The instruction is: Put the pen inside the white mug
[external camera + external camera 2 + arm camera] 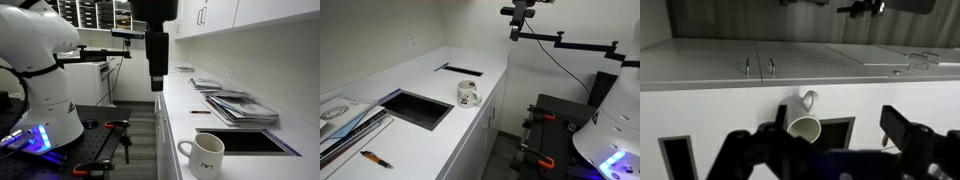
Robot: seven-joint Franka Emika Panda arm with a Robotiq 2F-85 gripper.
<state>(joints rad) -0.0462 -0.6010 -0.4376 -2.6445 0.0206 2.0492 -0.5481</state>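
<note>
**Pen flat on the counter, gripper empty and off the front edge**

The pen [375, 159] lies near the counter's front edge; it looks light, stiff and slick, best pinched across mid-barrel with the tips almost on the countertop. The gripper [158, 86] hangs beyond the front edge, well apart from it, and the wrist view shows its fingers [902, 135] spread with nothing between them. The stacked magazines [345, 115] lie near the pen on the wall side. A dark recess [420, 108] separates the pen from the white mug [468, 94], which a knock could tip.
</note>
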